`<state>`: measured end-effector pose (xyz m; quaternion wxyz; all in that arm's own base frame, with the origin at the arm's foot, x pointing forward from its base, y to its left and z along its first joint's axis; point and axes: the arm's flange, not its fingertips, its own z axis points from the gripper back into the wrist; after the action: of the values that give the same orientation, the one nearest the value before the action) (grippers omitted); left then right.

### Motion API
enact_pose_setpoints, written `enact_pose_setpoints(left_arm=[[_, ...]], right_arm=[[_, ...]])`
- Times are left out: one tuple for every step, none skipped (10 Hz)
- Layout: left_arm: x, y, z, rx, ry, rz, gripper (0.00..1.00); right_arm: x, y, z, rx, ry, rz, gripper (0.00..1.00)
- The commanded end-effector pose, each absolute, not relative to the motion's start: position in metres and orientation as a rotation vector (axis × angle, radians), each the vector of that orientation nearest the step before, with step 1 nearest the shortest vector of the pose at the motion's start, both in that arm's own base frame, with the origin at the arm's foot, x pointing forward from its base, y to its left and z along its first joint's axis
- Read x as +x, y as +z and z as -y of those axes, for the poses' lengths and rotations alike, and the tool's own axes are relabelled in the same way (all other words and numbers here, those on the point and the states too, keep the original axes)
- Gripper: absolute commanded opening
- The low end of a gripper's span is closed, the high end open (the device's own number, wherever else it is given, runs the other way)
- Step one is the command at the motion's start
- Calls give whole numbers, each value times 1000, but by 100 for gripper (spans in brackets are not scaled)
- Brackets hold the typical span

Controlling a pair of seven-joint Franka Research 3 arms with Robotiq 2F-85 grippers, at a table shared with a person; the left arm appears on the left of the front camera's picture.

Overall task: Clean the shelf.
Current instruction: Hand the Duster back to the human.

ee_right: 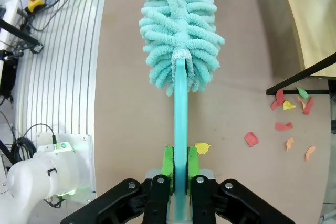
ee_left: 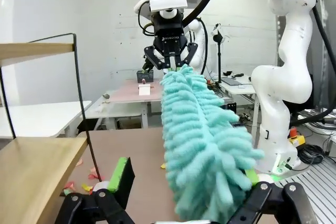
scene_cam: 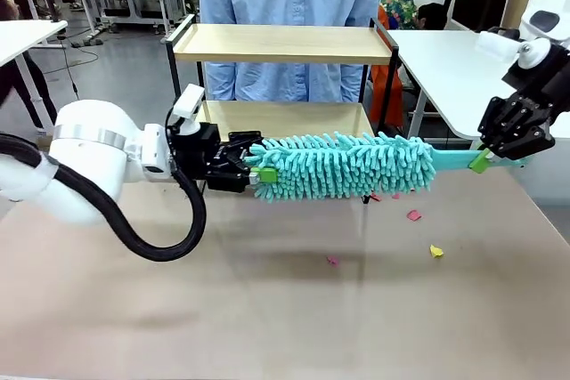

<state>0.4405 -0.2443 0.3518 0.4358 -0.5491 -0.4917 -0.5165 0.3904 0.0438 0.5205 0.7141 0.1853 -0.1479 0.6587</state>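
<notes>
Shelf [scene_cam: 280, 44] stands beyond duster [scene_cam: 347, 165], at table's far edge. Right gripper [ee_right: 178, 167] clamps duster's rigid teal handle [ee_right: 180, 108]. Left gripper [scene_cam: 258, 172] spread wide around fluffy tip. Duster likely light; head soft, compliant; hold by handle.

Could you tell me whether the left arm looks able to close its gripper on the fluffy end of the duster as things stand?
Probably yes: the open left gripper already flanks the duster tip, nothing between.
</notes>
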Motion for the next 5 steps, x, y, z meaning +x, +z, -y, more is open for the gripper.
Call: enact_pose_setpoints(left_arm=[[447,354,261,-1376,-1298,1201,100],[446,352,265,-1406,-1295,1178,100],[445,349,270,-1432,-1298,1158,100],[443,346,272,-1471,-1295,1153,100],[440,347,274,-1524,-1298,1135,42]], right_arm=[[390,522,-43,431,1467,358,13],[390,522,-43,431,1467,358,13],[390,522,-43,431,1467,358,13],[390,522,-43,431,1467,358,13],[390,522,-43,431,1467,358,13]])
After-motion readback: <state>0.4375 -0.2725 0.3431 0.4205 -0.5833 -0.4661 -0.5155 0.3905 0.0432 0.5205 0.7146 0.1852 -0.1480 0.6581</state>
